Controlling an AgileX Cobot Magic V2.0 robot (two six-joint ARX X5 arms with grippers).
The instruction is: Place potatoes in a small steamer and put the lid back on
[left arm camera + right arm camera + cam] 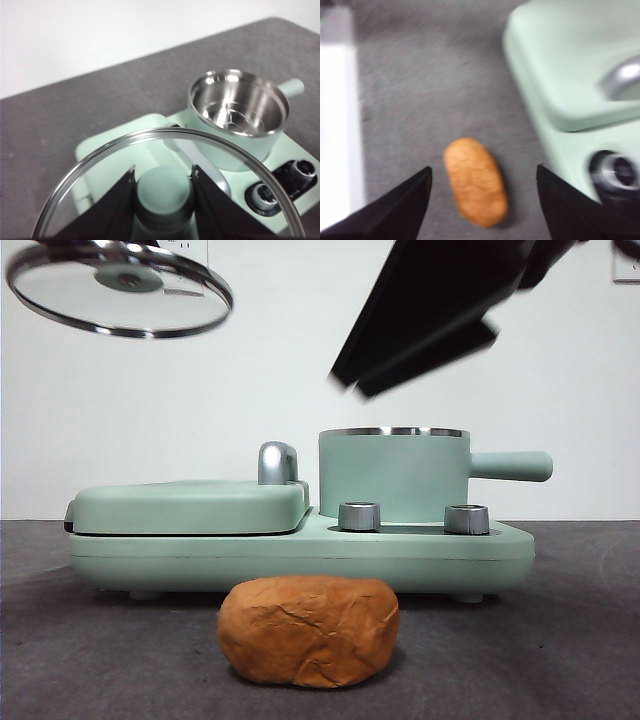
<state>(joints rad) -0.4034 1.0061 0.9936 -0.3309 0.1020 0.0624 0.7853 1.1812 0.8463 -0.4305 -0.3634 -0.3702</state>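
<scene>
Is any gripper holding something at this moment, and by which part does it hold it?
The left gripper holds the lid by its green knob, lifted above the griddle. The right gripper is open over the potato and holds nothing.

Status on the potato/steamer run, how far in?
Done: lid is off, held aloft by the left gripper on its knob; steamer is open and empty. In hand: right gripper, open, above the potato on the table. Left: grasp, load, relid.

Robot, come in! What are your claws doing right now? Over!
Left claw holds lid aloft. Right claw open above potato on table. Steamer uncovered, nothing blocking.
</scene>
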